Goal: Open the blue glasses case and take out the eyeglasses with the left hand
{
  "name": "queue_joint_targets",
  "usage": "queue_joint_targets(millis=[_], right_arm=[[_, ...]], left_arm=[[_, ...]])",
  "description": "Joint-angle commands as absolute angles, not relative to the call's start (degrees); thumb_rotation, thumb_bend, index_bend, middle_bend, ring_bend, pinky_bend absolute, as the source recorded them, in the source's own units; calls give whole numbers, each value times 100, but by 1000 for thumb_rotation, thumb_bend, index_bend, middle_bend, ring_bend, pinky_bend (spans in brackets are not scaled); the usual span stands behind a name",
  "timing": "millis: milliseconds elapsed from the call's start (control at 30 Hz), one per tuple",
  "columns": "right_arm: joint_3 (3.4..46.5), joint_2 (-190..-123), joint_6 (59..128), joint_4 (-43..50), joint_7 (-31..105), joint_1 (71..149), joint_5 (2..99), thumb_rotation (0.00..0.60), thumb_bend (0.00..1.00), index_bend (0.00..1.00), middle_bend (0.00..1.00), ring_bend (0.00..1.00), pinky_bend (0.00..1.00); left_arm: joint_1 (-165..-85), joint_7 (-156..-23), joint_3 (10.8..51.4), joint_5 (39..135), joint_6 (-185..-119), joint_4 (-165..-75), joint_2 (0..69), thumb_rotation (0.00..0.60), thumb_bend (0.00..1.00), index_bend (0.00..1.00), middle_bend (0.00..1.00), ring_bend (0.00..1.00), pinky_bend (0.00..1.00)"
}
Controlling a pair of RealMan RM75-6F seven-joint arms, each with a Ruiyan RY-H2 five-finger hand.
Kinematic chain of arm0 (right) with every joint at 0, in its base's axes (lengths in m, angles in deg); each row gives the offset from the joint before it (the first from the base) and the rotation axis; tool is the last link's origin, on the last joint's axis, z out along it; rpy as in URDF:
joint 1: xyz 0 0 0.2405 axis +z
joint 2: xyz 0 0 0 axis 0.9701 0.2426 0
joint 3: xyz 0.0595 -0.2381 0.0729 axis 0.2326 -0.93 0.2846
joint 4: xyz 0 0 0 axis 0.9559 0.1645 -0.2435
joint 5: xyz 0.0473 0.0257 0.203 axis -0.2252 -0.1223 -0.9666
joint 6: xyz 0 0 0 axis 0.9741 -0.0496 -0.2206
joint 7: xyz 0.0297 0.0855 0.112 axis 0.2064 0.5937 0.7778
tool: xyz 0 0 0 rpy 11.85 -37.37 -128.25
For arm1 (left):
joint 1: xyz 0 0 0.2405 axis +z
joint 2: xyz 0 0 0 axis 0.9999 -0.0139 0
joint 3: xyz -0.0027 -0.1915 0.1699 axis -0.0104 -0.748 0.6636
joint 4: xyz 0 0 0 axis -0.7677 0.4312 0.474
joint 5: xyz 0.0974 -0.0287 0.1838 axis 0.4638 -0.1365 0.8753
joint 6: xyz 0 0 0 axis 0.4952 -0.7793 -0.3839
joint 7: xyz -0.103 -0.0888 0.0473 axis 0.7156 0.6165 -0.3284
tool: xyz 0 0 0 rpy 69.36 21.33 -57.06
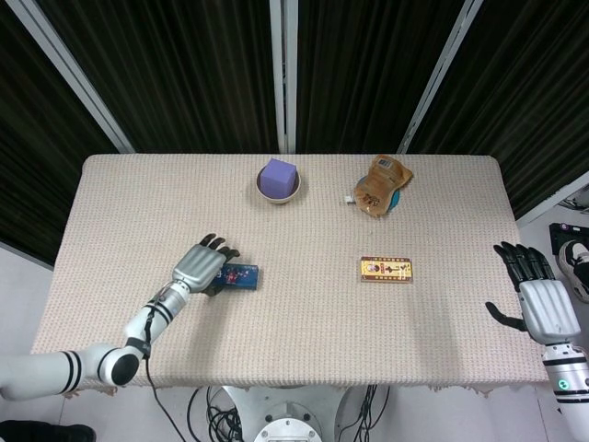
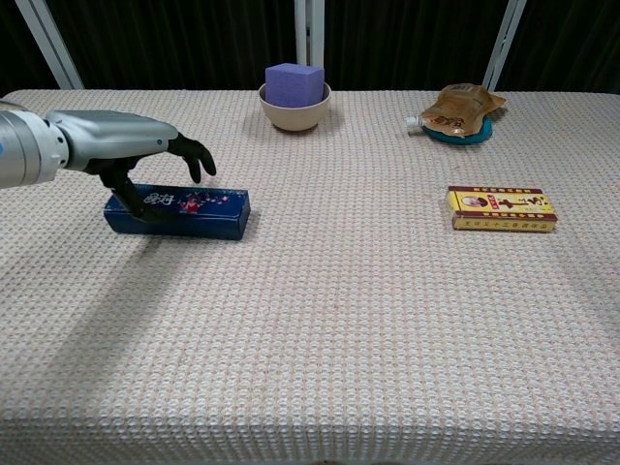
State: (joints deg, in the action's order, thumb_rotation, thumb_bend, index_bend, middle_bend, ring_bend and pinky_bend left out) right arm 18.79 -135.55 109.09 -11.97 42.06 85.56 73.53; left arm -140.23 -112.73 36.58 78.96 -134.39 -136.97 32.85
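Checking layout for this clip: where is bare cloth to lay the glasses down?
The whole near strip in front of the blue case and yellow box is bare, as is the middle between them. Crowded only at the far edge: bowl and pouch. The left hand covers the case's left end.

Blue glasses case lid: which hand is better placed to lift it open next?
Left. The left hand hangs right over the blue glasses case, thumb down at its near edge, lid not yet raised. The right hand sits open off the table's far right edge, past the yellow box.
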Motion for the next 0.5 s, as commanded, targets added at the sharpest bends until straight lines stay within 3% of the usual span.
queue_joint_targets(millis=[33, 500], right_arm=[[1876, -13553, 10909, -1201, 4205, 8554, 7351, 600, 176, 25, 64, 0, 0], [1871, -13540, 10872, -1254, 4160, 8550, 7306, 600, 176, 25, 64, 0, 0]], left_arm=[[-14026, -11224, 3630, 7864, -13414, -13634, 3310, 600, 316, 230, 239, 49, 0], [-13986, -10721, 3483, 8074, -13239, -13184, 3373, 600, 505, 407, 426, 183, 14]])
